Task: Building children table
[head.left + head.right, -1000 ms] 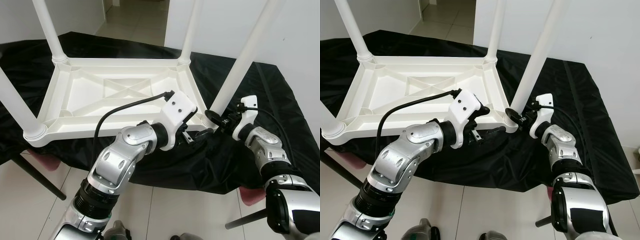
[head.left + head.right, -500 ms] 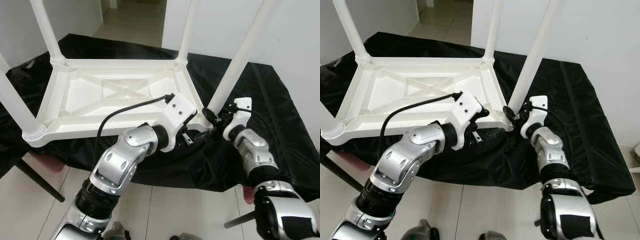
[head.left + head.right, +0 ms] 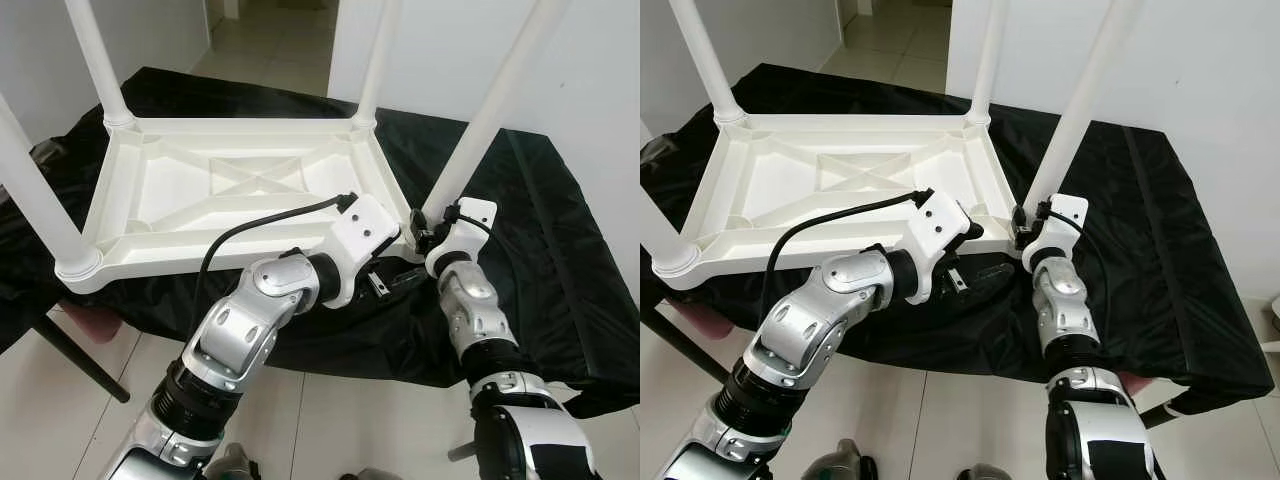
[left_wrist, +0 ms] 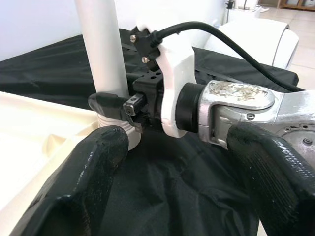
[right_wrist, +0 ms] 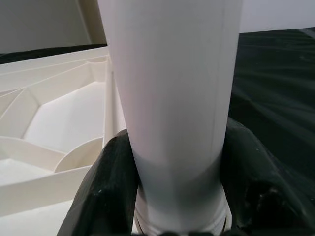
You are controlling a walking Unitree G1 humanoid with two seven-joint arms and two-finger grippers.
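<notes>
Right gripper (image 3: 1021,222) clamps the base of the near-right leg (image 3: 1070,115), one black finger (image 5: 106,189) on each side, low enough to turn or seat it in its corner socket. That leg belongs to the white children's table (image 3: 230,195), which lies upside down on the black-draped worktop (image 3: 540,250), so all four legs point up. Left gripper (image 3: 385,283) waits just beside that corner, fingers (image 4: 93,172) spread wide and empty, probably ready to steady the frame.

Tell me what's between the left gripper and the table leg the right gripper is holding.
Bare black cloth, seen in the left wrist view. The left gripper, jaws open, faces the table leg, where the right gripper clamps its base.
</notes>
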